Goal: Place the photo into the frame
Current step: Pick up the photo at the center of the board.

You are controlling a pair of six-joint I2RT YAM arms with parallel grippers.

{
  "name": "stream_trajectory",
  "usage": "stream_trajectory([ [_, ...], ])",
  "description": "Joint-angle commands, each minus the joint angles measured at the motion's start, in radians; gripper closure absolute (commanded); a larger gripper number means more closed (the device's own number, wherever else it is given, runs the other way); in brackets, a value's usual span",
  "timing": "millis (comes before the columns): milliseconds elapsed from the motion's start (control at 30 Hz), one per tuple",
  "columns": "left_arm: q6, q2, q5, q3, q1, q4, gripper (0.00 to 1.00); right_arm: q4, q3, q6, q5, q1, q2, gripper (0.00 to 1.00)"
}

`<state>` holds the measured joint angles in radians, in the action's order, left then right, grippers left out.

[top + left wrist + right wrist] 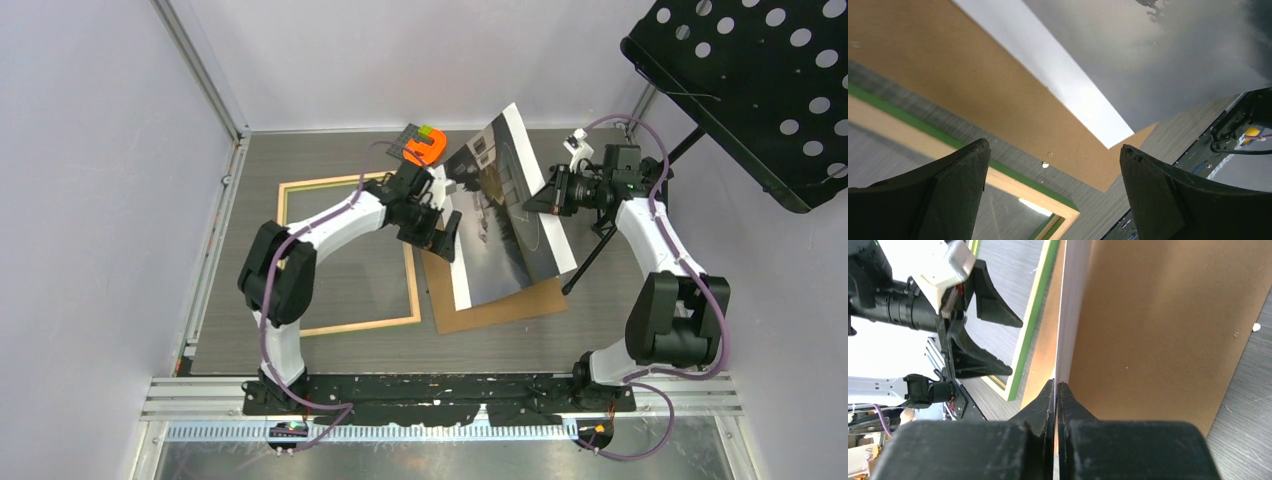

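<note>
My right gripper (1055, 385) is clamped tight on the edge of the photo (505, 210), holding it tilted above the brown backing board (500, 305) mid-desk. The frame (345, 327) lies flat toward the left edge. My left gripper (1053, 150) gapes wide, empty, just beside the photo.

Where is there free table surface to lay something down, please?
Bare: the table strip between the frame, the backing board and the arm bases; also the far-left corner behind the frame. Crowded: the middle, where left gripper, photo and right gripper meet, near the orange object.
</note>
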<state>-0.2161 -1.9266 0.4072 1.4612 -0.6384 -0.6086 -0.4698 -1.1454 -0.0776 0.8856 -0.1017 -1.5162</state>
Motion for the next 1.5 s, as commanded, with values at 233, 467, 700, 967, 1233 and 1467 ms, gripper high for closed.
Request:
stream_trajectory([
  [233, -0.082, 0.129, 0.208, 0.030, 0.224, 0.072, 0.01, 0.152, -0.042, -0.190, 0.112, 0.013, 0.146, 0.94],
  [467, -0.144, 0.103, 0.336, 0.045, 0.267, 0.166, 0.01, 0.292, -0.050, -0.329, 0.144, 0.037, 0.207, 0.94],
  [700, -0.343, 0.059, 0.491, 0.012, 0.267, 0.398, 0.00, 0.477, -0.066, -0.509, 0.192, 0.065, 0.245, 0.94],
  [967, -0.564, 0.038, 0.596, -0.078, 0.267, 0.698, 0.00, 0.592, -0.071, -0.605, 0.208, 0.101, 0.268, 0.94],
  [1233, -0.873, -0.024, 0.690, -0.167, 0.267, 1.127, 0.00, 0.697, -0.010, -0.677, 0.231, 0.102, 0.291, 0.94],
  [1467, -1.173, -0.108, 0.721, -0.165, 0.267, 1.509, 0.00, 0.697, 0.031, -0.669, 0.245, 0.102, 0.313, 0.94],
])
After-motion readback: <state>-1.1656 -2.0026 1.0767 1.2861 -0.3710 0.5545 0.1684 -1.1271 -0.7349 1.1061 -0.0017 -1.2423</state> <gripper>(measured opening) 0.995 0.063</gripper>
